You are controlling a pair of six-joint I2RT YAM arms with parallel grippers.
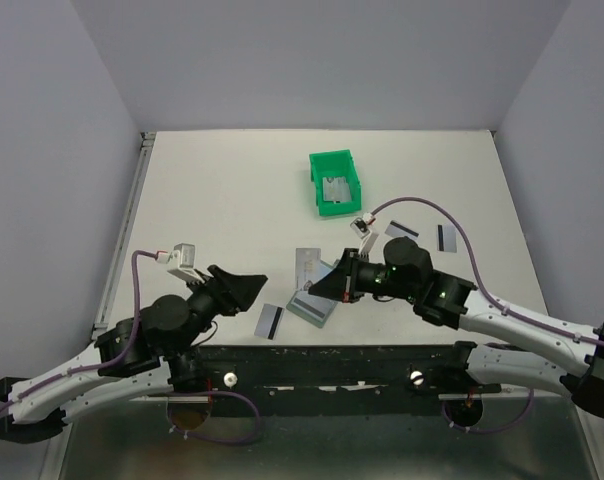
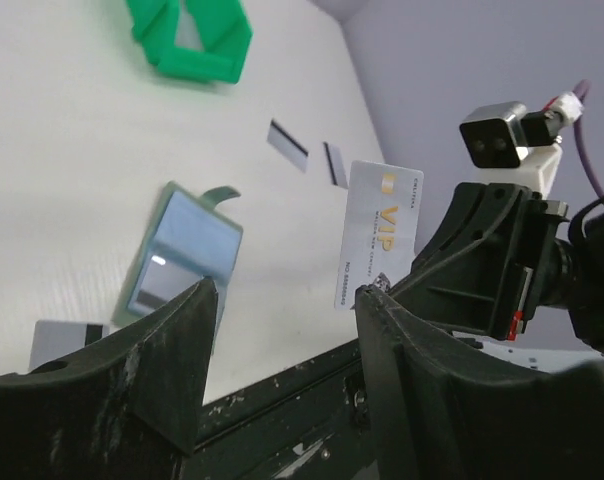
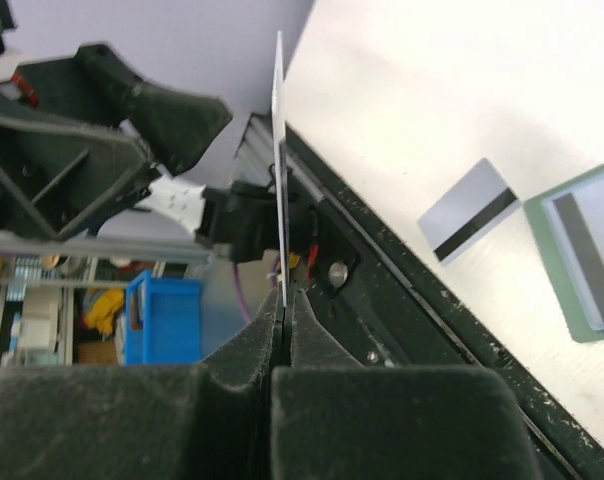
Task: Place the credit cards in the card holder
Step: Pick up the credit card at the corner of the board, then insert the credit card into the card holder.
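Note:
My right gripper (image 1: 329, 284) is shut on a credit card (image 1: 307, 266) and holds it in the air above the table's near side. That card (image 2: 382, 232) shows its pale face with "VIP" in the left wrist view and stands edge-on (image 3: 279, 160) between the right fingers (image 3: 252, 345). My left gripper (image 2: 282, 310) is open and holds nothing; it sits just left of the held card. The card holder (image 1: 312, 306) lies open on the table below the right gripper. Another card (image 1: 270, 320) lies by the near edge.
A green bin (image 1: 335, 182) with a card inside stands further back. Two more cards (image 1: 402, 230) (image 1: 446, 237) lie to the right. The black front rail (image 1: 322, 355) runs along the near edge.

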